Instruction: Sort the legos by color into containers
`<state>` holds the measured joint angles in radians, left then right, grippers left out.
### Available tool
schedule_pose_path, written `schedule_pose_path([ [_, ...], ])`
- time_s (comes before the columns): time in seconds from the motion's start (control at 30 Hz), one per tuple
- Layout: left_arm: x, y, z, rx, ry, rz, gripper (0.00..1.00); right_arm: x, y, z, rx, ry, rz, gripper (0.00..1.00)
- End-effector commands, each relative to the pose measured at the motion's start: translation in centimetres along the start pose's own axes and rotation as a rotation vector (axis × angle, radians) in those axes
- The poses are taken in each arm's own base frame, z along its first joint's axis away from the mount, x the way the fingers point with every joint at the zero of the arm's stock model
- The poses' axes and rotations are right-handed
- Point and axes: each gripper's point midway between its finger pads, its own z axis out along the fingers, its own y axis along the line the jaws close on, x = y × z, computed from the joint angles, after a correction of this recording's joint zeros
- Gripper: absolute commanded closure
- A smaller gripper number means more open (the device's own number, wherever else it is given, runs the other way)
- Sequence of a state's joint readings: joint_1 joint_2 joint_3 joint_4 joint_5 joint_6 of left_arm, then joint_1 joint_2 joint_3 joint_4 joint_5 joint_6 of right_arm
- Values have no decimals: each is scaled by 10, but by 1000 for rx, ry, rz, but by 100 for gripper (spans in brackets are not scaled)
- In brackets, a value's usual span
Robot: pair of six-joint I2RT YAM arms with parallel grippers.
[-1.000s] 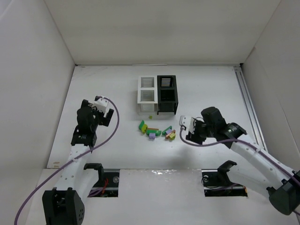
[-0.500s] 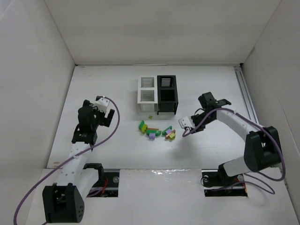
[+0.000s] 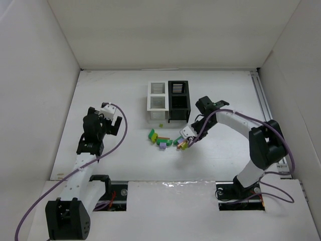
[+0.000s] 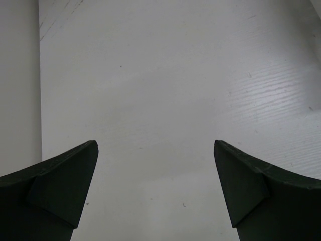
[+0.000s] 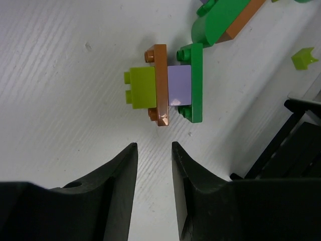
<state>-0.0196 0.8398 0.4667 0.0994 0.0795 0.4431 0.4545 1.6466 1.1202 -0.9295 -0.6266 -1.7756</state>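
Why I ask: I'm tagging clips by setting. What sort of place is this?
Likely a robotics lab test cell: plain white enclosure walls, a left arm and right arm bolted at the table edge, slatted bins and lego bricks.

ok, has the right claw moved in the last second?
Yes. Against the black bin in the top view, the right claw has swung left, from beyond its right edge to below it, at the bricks.

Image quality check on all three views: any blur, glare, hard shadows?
Top view: even soft light, small glare spots at the front edge; the white bins barely stand out from the white table. Left wrist view: table sharp, fingers of the left gripper nearly black, detail lost. Right wrist view: the bricks crisp with thin shadows; fingers of the right gripper dark and slightly soft.
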Motion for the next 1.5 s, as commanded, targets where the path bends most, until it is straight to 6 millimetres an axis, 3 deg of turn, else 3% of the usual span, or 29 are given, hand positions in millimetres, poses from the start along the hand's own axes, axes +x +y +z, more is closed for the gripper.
schedule_pose_path([
  [0.0, -27, 9, -4, -28, -74, -10, 0, -4, -6, 2, -17, 3, -13, 61],
  [0.3, -28, 10, 1, -29, -76, -9, 0, 3, -10, 13, -55, 51, -9, 61],
  [0.57, -28, 10, 6, -27, -71, -10, 0, -3, -22, 16, -49, 66, -22, 63],
  [0.9, -30, 13, 8, -40, -76, 1, 0, 3, -19, 23, -95, 102, -19, 64],
  [1.47, -27, 15, 14, -49, -72, 19, 0, -3, -12, 31, -157, 129, -39, 65],
])
